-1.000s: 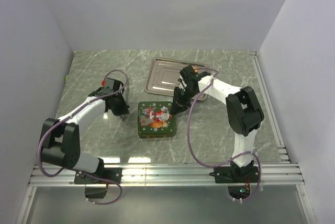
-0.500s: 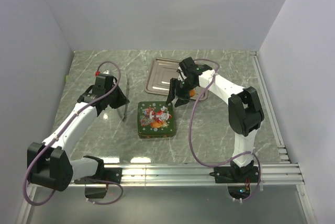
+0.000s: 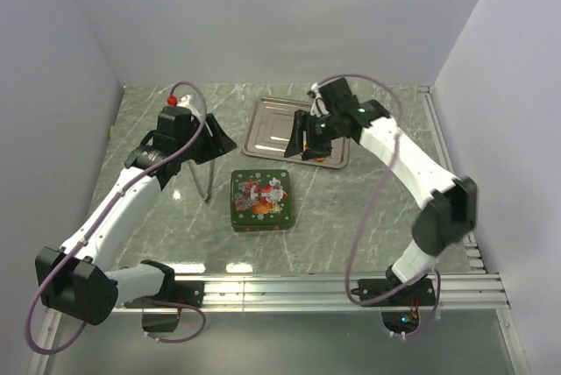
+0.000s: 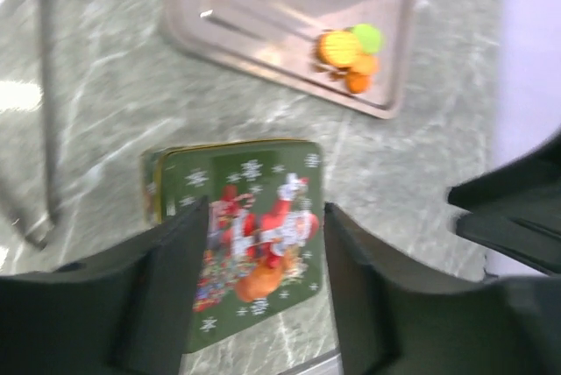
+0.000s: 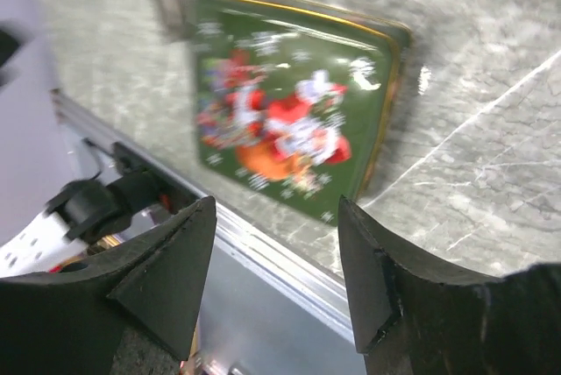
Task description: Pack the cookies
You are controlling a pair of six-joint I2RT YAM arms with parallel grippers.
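The cookies (image 4: 340, 47), several small orange rounds and one green, lie at the right end of the silver tray (image 4: 263, 16). A closed green Christmas tin (image 3: 261, 200) sits on the table in front of the tray (image 3: 272, 121). My left gripper (image 3: 210, 143) hangs raised to the left of the tin. It is open and empty, and the tin (image 4: 254, 165) shows between its fingers. My right gripper (image 3: 302, 138) hovers over the tray's near edge, open and empty. In the right wrist view the tin (image 5: 289, 103) lies beyond that gripper (image 5: 276, 208).
A thin grey metal rod-like tool (image 3: 209, 173) lies on the table left of the tin, also seen as a grey bar (image 4: 44, 103) in the left wrist view. White walls enclose the marble table on three sides. An aluminium rail (image 3: 280, 287) runs along the near edge.
Both grippers were low beside the tin; they have lifted and drawn back, the left toward the back left, the right over the tray. Both sets of jaws have opened wider.
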